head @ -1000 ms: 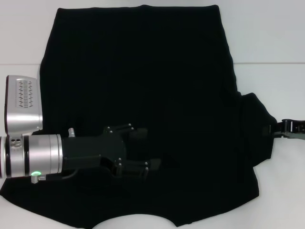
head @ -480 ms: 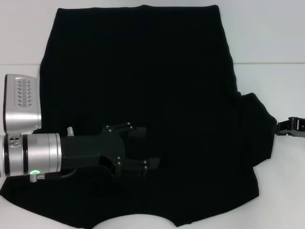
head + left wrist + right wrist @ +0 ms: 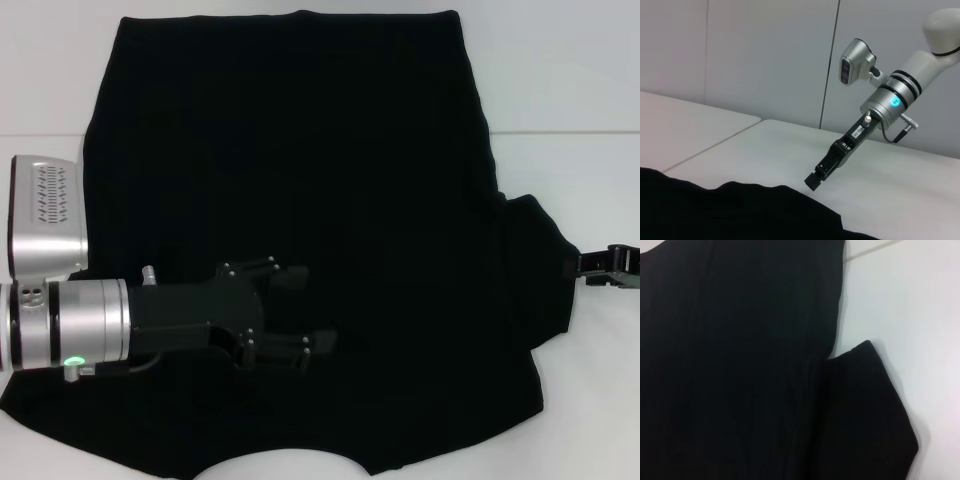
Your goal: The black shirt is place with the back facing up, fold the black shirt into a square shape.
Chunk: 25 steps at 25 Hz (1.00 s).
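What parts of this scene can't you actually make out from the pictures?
- Head view: the left sleeve of the black shirt is hidden under the left hand and its arm.
- Head view: the right hand is cut by the right edge; open or shut cannot be told, nor in the left wrist view.
- Left wrist view: the lettering on the right hand's label is too small to read.

A bare robot lab or test room: a plain white bench (image 3: 920, 190) with a seam, blank pale grey wall panels (image 3: 765, 55) behind it.
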### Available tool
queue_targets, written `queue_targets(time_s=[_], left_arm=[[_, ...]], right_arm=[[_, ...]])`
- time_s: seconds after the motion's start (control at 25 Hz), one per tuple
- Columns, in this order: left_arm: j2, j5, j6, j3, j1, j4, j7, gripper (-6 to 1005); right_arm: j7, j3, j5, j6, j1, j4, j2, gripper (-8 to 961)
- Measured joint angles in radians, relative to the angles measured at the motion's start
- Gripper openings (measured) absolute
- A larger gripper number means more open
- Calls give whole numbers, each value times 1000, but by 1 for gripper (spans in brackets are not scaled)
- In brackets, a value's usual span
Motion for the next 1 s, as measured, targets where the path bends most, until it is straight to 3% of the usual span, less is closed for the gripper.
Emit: queue_targets(time_s=[1.0], left_arm=[[2, -3, 10, -2, -6, 1, -7, 906]], right_arm=[[2, 0, -28, 42, 18, 45, 8, 447]])
